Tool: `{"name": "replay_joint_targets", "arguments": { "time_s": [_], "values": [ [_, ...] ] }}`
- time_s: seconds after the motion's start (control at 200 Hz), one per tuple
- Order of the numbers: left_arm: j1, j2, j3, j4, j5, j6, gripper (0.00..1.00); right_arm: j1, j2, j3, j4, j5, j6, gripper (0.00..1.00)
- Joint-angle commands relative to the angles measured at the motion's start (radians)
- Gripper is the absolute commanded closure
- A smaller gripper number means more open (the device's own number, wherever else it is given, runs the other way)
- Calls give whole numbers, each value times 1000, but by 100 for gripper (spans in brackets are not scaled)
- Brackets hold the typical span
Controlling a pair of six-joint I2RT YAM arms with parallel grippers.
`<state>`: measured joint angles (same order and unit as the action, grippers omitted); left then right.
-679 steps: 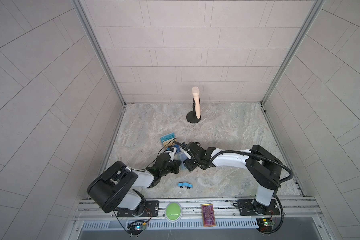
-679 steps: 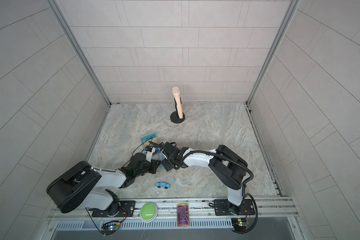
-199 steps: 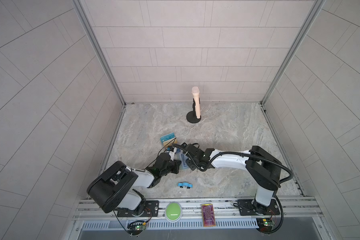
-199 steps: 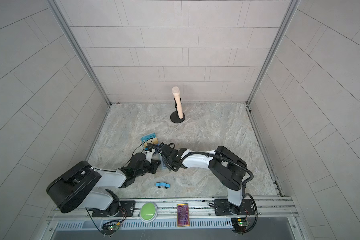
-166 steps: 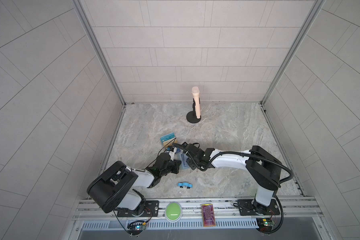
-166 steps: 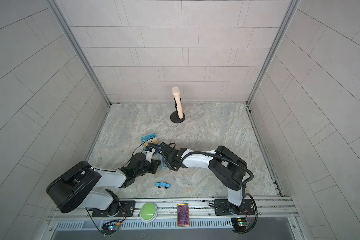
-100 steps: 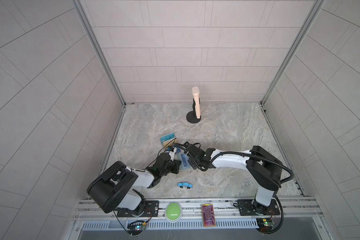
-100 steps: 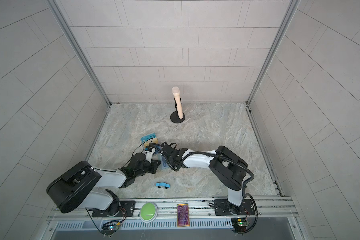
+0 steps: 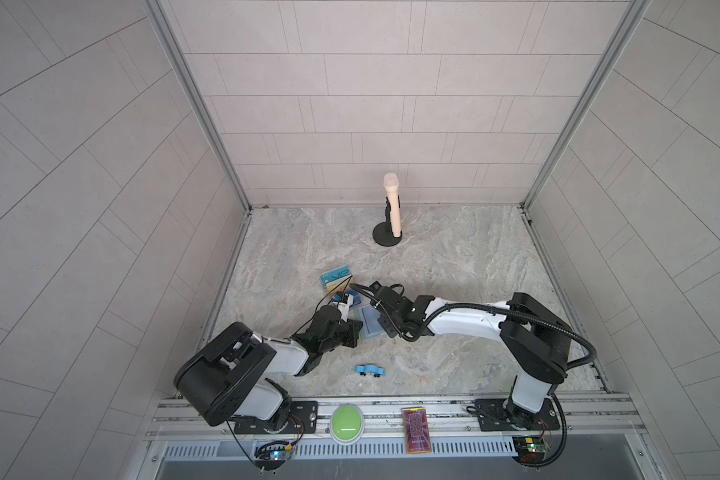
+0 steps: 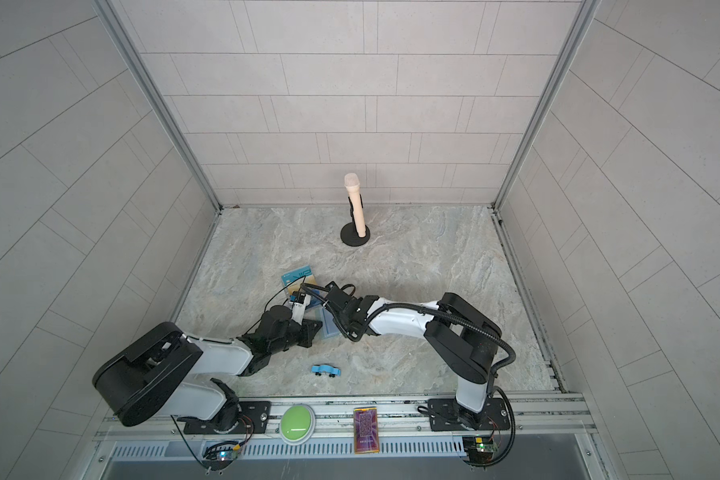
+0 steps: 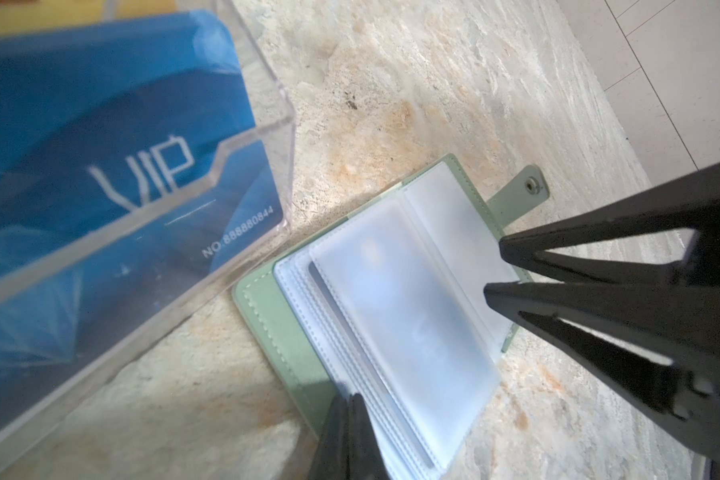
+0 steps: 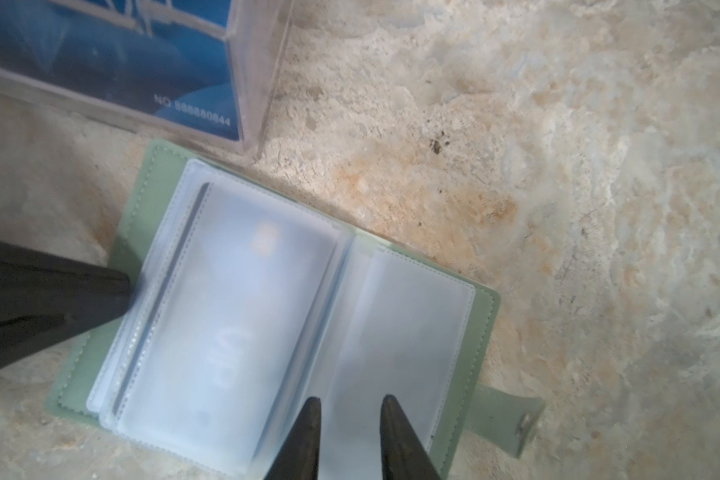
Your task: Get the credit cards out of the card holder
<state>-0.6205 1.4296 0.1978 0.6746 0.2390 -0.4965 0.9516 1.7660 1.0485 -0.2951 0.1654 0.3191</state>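
Pressing on the cover edge (image 12: 142, 232) with the left gripper (image 11: 352, 409), clamped shut; poised over the sleeves (image 12: 408, 332) beside the spine with the right gripper (image 12: 348, 403), tips slightly parted, grasping nothing visible. Between the two, flat and spread open on the table (image 12: 516, 187), the card holder (image 12: 341, 299): long axis from left gripper toward right, snap tab (image 12: 516, 419) pointing out past the right one. Inside a sleeve still, a light blue card (image 12: 233, 316), so extraction seemingly not begun. Just beyond, the acrylic stand (image 12: 250, 83)

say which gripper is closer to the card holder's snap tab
Right. The right gripper is over the page next to the snap tab; the left gripper sits at the opposite cover edge.
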Motion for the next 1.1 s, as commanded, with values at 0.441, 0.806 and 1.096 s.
{"name": "replay_joint_targets", "arguments": {
  "time_s": [0.441,0.806,1.096],
  "values": [
    [-4,12,-14,-119,-24,16,100,13,13,0,127,-166,-9,34],
    [-4,15,-14,-119,-21,16,100,26,55,12,149,-179,15,29],
    [-4,13,-14,-119,-20,16,100,30,75,22,141,-166,27,28]
  ]
}}
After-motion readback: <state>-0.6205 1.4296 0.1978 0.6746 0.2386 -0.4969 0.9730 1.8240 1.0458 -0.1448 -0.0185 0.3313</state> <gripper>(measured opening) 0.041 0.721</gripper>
